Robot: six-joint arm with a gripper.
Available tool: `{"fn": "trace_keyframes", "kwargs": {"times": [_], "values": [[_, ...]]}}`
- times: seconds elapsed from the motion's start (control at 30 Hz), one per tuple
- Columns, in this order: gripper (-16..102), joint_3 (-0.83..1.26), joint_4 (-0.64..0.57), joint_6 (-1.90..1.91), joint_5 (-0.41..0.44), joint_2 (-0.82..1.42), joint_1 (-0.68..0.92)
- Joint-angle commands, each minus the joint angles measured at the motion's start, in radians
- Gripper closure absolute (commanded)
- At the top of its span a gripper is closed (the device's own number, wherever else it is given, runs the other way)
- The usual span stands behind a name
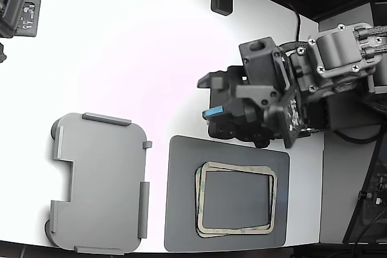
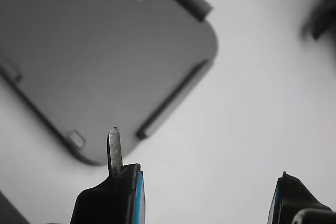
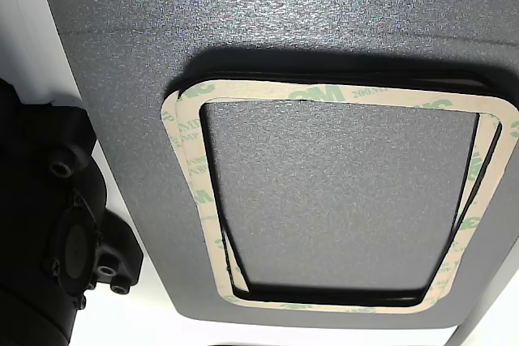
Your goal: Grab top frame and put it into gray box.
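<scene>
I see a white table (image 1: 151, 58) with bare surface around the parts. The gray box (image 1: 100, 182) sits at the exterior view's left, empty. The top frame (image 1: 237, 168) lies stacked on a second frame (image 1: 199, 229) on the dark mat (image 1: 181, 197) beside it. My gripper (image 2: 207, 195) hovers above, fingers spread wide, holding nothing.

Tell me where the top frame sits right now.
In the exterior view, the top frame lies stacked on a second frame on the dark gray mat, right of the gray box.
</scene>
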Motion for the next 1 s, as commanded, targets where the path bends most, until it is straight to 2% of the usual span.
{"fn": "trace_keyframes", "kwargs": {"times": [0.0, 0.03, 0.1, 0.2, 0.3, 0.4, 0.47, 0.57, 0.73, 0.87, 0.97], "values": [[-1, -0.109, 0.028, -0.25, -0.002, -0.038, 0.043], [1, -0.127, 0.043, -0.298, -0.017, -0.063, 0.058], [-10, -0.16, 0.084, -0.368, -0.057, -0.117, 0.091], [-11, -0.201, 0.132, -0.48, -0.072, -0.175, 0.169], [-14, -0.304, 0.236, -0.66, -0.028, -0.268, 0.261], [-14, -0.416, 0.35, -0.795, 0.064, -0.354, 0.374], [-9, -0.437, 0.353, -0.851, 0.137, -0.364, 0.466], [-10, -0.414, 0.354, -0.927, 0.229, -0.362, 0.607], [-6, -0.344, 0.354, -1.002, 0.291, -0.368, 0.759], [-14, -0.273, 0.354, -0.963, 0.31, -0.383, 0.881], [-13, -0.249, 0.354, -0.908, 0.313, -0.407, 0.976]]}}
